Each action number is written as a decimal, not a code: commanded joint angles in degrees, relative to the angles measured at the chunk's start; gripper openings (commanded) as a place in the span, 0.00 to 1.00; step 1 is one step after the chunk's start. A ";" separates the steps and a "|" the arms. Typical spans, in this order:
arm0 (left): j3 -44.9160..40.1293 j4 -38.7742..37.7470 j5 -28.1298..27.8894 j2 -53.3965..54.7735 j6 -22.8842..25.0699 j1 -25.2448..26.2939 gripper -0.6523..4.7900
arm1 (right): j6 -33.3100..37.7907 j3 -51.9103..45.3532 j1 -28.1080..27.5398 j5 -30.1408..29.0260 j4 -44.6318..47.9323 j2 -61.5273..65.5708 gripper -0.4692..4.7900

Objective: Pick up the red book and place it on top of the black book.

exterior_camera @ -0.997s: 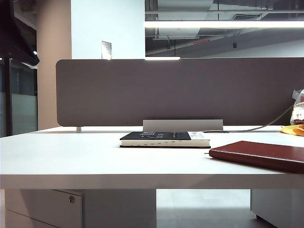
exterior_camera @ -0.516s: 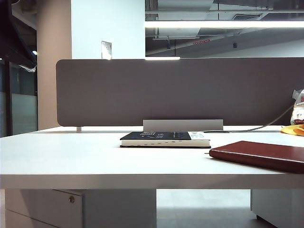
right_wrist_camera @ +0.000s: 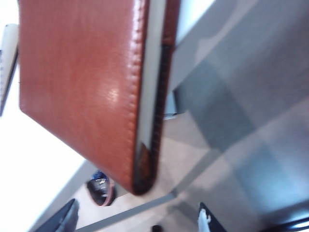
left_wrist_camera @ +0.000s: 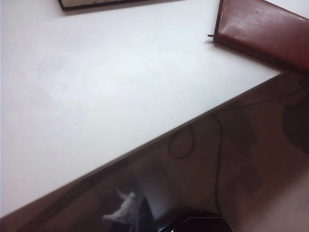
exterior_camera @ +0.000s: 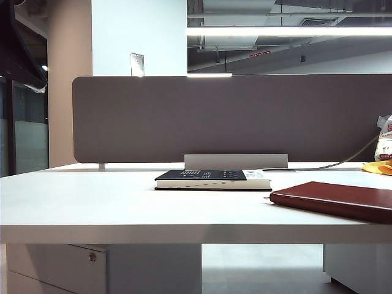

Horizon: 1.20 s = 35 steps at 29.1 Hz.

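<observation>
Nothing on the bench [exterior_camera: 92, 205] has shifted across the exterior shots: both books are parked exactly where they were a second ago, and only the left arm is seen there, at the top-left corner.

Black book [exterior_camera: 212, 179] is lying flat mid-bench, in front of a grey divider [exterior_camera: 233, 116]; it's the thicker one, with small white print on the cover, pale page edges and a white patch at its right end. Red book [exterior_camera: 334, 200] is nearer the front edge, over on the right and well apart from the black one. It's thin and flat, with a smooth maroon cover, and part of it is cut off by the frame.

Stuff only the wrist cams give: from the left wrist, the red book [left_wrist_camera: 263, 29] is seen from above with a corner hanging past the bench edge, and just a sliver of the black book [left_wrist_camera: 96, 4] is caught. Left claw is shut on nothing, its dark tip showing at the bottom of the view.

From the right wrist, the red book [right_wrist_camera: 82, 77] is seen up close: grainy leather look, stitched border, rounded corner, pale pages between the covers. The two dark tips of the right claw [right_wrist_camera: 140, 220] are spread wide apart, nothing gripped, hanging just off the book's overhanging corner above the floor.
</observation>
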 commanded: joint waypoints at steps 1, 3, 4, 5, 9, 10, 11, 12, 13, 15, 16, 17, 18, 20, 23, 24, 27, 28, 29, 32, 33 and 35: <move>0.22 0.28 0.04 -0.07 0.20 -0.04 0.11 | 2.14 0.15 0.04 -1.77 7.04 4.42 0.69; 0.22 0.28 0.04 -0.07 0.20 -0.04 0.11 | 2.32 0.15 0.04 -1.77 9.14 6.62 0.69; 0.22 0.26 0.04 -0.07 0.20 -0.04 0.11 | 2.32 0.15 0.04 -1.77 9.75 7.21 0.69; 0.22 0.28 0.04 -0.07 0.20 -0.04 0.11 | 2.32 0.15 0.02 -1.75 10.91 8.02 0.69; 0.22 0.28 0.04 -0.07 0.20 -0.04 0.11 | 3.21 0.13 -0.07 -0.76 12.63 8.85 0.67; 0.22 0.28 0.02 -0.07 0.20 -0.04 0.11 | 3.50 0.13 -0.07 -0.66 13.00 9.09 0.67; 0.22 0.28 0.02 -0.07 0.20 -0.04 0.11 | 3.72 0.13 -0.09 -0.63 13.77 9.73 0.66; 0.22 0.28 0.04 -0.07 0.20 -0.04 0.11 | 4.04 0.13 -0.09 -0.63 14.14 10.29 0.66; 0.22 0.28 0.04 -0.07 0.17 -0.04 0.11 | 4.44 0.13 -0.09 -0.83 15.52 11.72 0.66; 0.22 0.28 0.04 -0.09 0.13 -0.04 0.11 | 5.25 0.13 -0.09 -1.38 17.84 13.86 0.66; 0.22 0.28 0.02 -0.09 0.11 -0.04 0.11 | 5.33 0.13 -0.07 -1.57 18.62 14.64 0.66; 0.22 0.28 0.02 -0.09 -0.09 -0.04 0.11 | 5.57 0.13 -0.09 -1.57 19.69 15.87 0.66; 0.22 0.28 0.02 -0.09 -0.09 -0.04 0.11 | 5.77 0.13 -0.09 -1.55 20.35 16.46 0.66; 0.22 0.28 0.02 -0.09 -0.07 -0.04 0.11 | 6.58 0.13 -0.07 -1.60 22.43 17.90 0.66; 0.22 0.31 0.00 -0.09 -0.07 -0.04 0.11 | 6.60 0.17 -0.09 -1.27 24.17 19.23 0.66; 0.22 0.31 0.00 -0.09 -0.07 -0.04 0.11 | 6.60 0.17 -0.09 -1.25 24.33 19.50 0.66; 0.22 0.31 0.00 -0.09 -0.09 -0.04 0.11 | 7.65 0.20 -0.04 -1.33 26.53 21.20 0.64; 0.22 0.31 0.00 -0.09 -0.11 -0.04 0.11 | 7.89 0.20 -0.04 -1.38 27.26 21.73 0.59; 0.22 0.31 0.00 -0.09 -0.22 -0.04 0.11 | 7.91 0.22 -0.04 -1.46 27.65 22.01 0.56; 0.22 0.31 0.00 -0.09 -0.24 -0.04 0.11 | 8.07 0.20 -0.04 -1.79 28.63 22.71 0.54; 0.22 0.31 0.00 -0.09 -0.22 -0.04 0.11 | 8.07 0.20 -0.04 -1.79 28.63 22.71 0.53; 0.22 0.31 0.00 -0.09 -0.22 -0.04 0.11 | 8.07 0.20 -0.04 -1.97 28.68 22.71 0.46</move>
